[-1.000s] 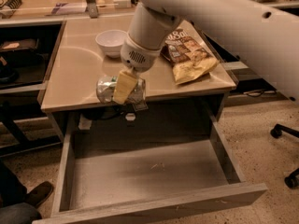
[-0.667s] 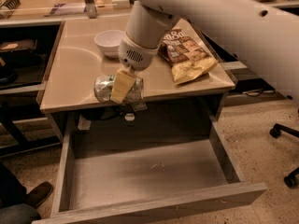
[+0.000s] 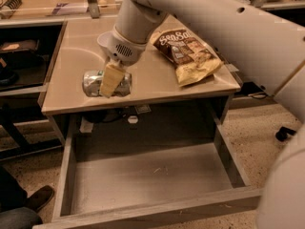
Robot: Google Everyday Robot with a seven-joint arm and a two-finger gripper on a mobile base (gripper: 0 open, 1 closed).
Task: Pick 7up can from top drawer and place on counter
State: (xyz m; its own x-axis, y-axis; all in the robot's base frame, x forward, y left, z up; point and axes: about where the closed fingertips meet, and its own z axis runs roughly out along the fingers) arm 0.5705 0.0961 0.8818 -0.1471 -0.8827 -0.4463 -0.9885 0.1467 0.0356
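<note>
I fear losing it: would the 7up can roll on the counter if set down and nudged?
Probably: the 7up can is held on its side above the counter near the front edge, in the hand, so it may roll once set down. Its smooth metal skin looks slippery and probably dents easily.

One close high view down across top drawer (image 3: 152, 175) onto counter (image 3: 76, 46), pincer (image 3: 110, 81) at 7up can (image 3: 92, 83).

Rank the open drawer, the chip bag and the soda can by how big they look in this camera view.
1. top drawer, largest, though nearest the camera.
2. chip bag.
3. 7up can, smallest, held above the counter by the end effector.
</note>
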